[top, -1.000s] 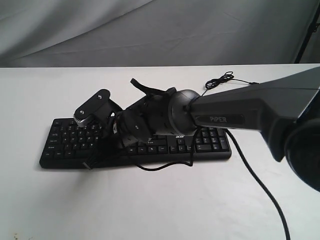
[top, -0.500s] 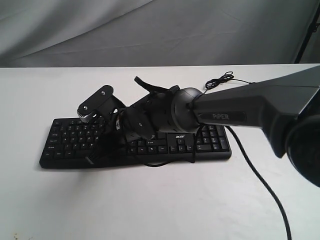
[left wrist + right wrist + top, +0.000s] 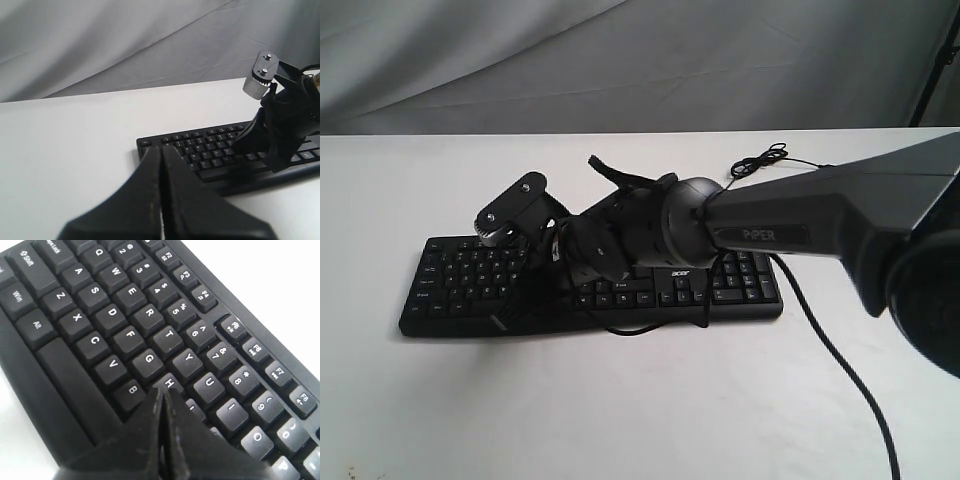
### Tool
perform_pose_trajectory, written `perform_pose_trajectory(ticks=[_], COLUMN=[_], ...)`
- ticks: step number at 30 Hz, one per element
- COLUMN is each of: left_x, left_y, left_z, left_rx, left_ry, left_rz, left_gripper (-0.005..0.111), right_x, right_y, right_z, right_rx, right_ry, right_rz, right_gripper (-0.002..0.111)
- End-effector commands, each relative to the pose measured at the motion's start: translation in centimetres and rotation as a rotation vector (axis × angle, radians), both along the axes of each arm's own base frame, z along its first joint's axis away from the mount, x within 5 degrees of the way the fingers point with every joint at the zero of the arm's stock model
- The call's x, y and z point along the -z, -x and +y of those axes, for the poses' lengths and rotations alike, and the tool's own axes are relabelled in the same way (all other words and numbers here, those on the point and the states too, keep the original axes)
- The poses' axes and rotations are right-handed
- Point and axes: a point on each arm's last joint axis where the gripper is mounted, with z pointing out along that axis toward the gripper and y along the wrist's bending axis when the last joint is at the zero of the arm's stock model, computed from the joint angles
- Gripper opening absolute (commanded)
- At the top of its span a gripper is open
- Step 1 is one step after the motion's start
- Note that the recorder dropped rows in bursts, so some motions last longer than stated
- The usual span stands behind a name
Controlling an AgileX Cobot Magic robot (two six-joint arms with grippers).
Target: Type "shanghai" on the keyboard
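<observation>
- Exterior view: the keyboard (image 3: 460, 285) lies flat across the middle of the white bench (image 3: 640, 400). Its long side runs left to right, with the number pad end toward the right of the frame.
- Its thin cable (image 3: 760, 160) is bunched in a little coil on the bench just behind the number pad end, upper right of centre.
- The right end effector (image 3: 162, 402) is pinched fully closed with nothing in it. In the right wrist view its tip sits right at the H key (image 3: 170, 383). Honestly can't tell if it's pressing the key or just over it.
- In the exterior view the right arm (image 3: 820, 225) comes in from the right edge and covers the middle of the keyboard, so the keys under it are hidden there.
- The left end effector (image 3: 161, 170) is clamped closed too and empty, with its fingers together in a wedge. The left wrist view has it over bare bench near the keyboard's letter-key end, not touching it.
- Grey cloth (image 3: 620, 60) hangs behind the bench across the top of the frame.
</observation>
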Motion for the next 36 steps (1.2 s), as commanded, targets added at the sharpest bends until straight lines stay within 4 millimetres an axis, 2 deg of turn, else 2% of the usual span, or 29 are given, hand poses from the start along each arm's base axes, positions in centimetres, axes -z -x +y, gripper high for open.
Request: perform_pose_trajectory(ticks=[1,8,12,18,29,36], left_x=[0.1,0.1,0.1,0.1,0.1,0.1], left_y=[0.0,0.0,0.0,0.0,0.0,0.0], left_z=[0.0,0.0,0.0,0.0,0.0,0.0], left_rx=[0.004,0.004,0.004,0.004,0.004,0.004], left_ry=[0.003,0.003,0.003,0.003,0.003,0.003], left_rz=[-0.004,-0.004,-0.004,-0.004,-0.004,-0.004], left_gripper=[0.000,0.000,0.000,0.000,0.000,0.000], right_x=[1.1,-0.6,-1.3,-0.5,-0.2,1.0], right_y=[-0.1,-0.1,-0.9,-1.1,-1.1,-1.3], right_z=[0.0,0.1,1.0,2.8,2.9,2.8], right_rx=[-0.008,-0.021,-0.021,-0.050,-0.053,-0.054], right_ry=[0.012,-0.002,-0.015,-0.009,-0.014,-0.001], right_rz=[-0.003,-0.030,-0.042,-0.046,-0.047,-0.041], right_gripper=[0.000,0.000,0.000,0.000,0.000,0.000])
